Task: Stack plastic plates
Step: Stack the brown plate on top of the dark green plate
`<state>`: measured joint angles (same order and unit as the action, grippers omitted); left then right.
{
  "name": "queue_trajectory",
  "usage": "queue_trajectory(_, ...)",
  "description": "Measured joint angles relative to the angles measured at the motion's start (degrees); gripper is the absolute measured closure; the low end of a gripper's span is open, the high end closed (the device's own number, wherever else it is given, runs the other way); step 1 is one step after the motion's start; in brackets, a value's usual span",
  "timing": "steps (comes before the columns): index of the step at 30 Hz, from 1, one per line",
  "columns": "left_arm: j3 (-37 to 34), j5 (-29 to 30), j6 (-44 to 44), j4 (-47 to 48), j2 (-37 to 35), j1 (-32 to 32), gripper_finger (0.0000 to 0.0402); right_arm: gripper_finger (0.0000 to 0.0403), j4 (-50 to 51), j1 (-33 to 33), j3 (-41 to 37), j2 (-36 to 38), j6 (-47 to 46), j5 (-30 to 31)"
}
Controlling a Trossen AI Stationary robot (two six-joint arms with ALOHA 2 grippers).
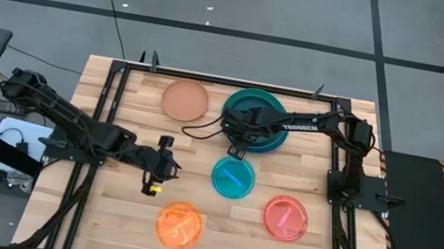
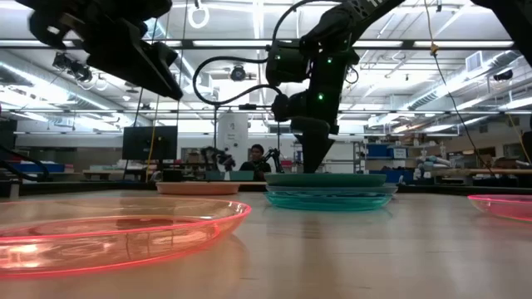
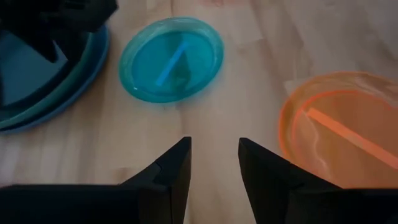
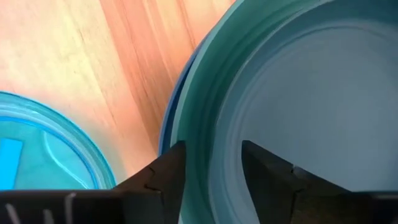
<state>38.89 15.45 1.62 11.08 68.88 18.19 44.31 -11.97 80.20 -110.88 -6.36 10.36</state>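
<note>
A stack of large plates sits at the table's far middle: a blue one lowest, a teal-green one on it, a darker teal plate inside. A peach-tan plate lies to its left. A small cyan plate, a pink-red plate and an orange plate lie nearer. My right gripper is open, pointing down over the stack's near-left rim. My left gripper is open above bare wood, left of the cyan plate and beyond the orange plate. My right gripper stands with its open fingers pointing down at the top of the stack by the near-left rim. Whether the fingertips touch the plate cannot be told. My left gripper touches nothing.
The wooden table has a dark metal frame along its edges. Bare wood lies at the near left and at the far right corner. A cable trails from the right arm across the table. A person sits far behind the table.
</note>
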Motion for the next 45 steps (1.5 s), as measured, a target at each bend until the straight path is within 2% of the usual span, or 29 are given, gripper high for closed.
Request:
queue_trajectory(13, 0.02, 0.15, 13.98, 5.1, 0.09, 4.05, 0.026, 0.0208, -1.28, 0.0, 1.92, 5.99, 4.09, 0.3)
queue_trajectory(19, 0.02, 0.1, 17.49, 7.0, 0.09, 4.3, 0.026, 0.0208, -14.04, 0.37, 2.14, 6.81, 9.37, -0.03)
queue_trajectory(25, 0.02, 0.08, 21.74, 7.27, 0.09, 4.31, 0.026, 0.0208, -18.44, 1.04, 2.14, 6.78, 9.15, -1.2)
queue_trajectory(32, 0.02, 0.14, 24.27, 9.49, 0.09, 5.4, 0.026, 0.0208, -23.02, 1.83, 2.12, 6.78, 15.38, -5.01)
queue_trajectory(45, 0.04, 0.48, 22.82, 11.51, 0.11, 7.17, 0.026, 0.0227, -26.67, 2.05, 2.92, 1.88, 18.07, -5.6)
